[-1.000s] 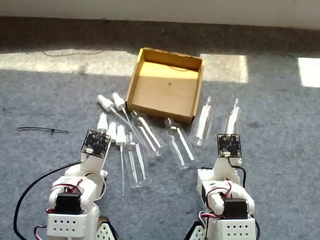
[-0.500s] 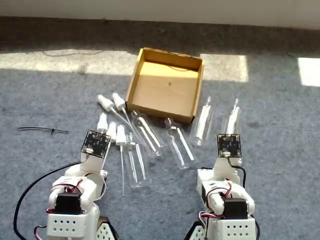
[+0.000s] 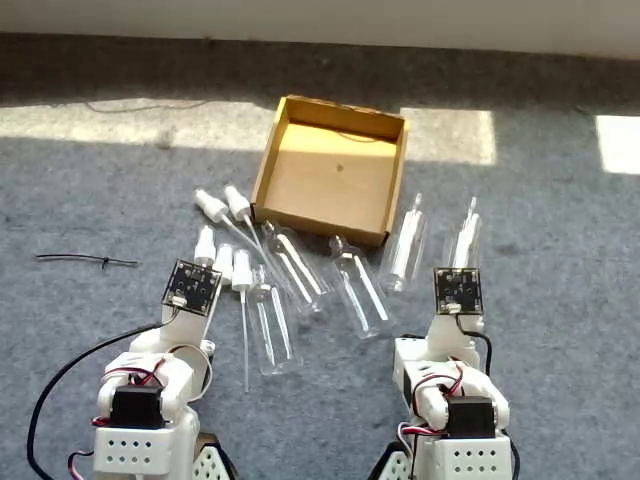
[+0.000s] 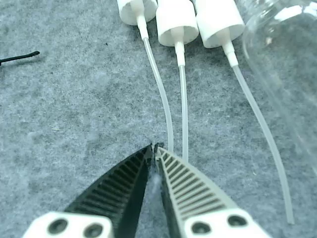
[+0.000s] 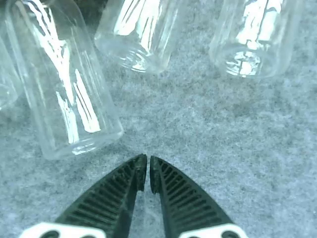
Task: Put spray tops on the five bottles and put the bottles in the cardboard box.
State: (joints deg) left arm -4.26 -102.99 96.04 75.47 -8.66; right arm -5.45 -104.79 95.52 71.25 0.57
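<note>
Just near of the cardboard box [image 3: 333, 170], five clear bottles [image 3: 272, 325] lie on their sides on grey carpet [image 3: 560, 300]. Their long axes run near-to-far, necks toward the box. White spray tops [image 3: 240, 270] lie left of them, thin tubes trailing nearward. Left gripper [image 4: 153, 148] and right gripper [image 5: 147, 171] are both pressed together.

Floor: grey carpet [image 3: 560, 300], lying directly under the left gripper [image 4: 153, 148] and the right gripper [image 5: 147, 158]. Well ahead of both grippers, a broad band of sunlight [image 3: 120, 125] crosses the carpet. A separate bright patch [image 3: 620, 145] lies ahead and outward of the right gripper. Beyond the light, a shaded carpet strip [image 3: 320, 60] meets a pale wall base [image 3: 320, 12].
</note>
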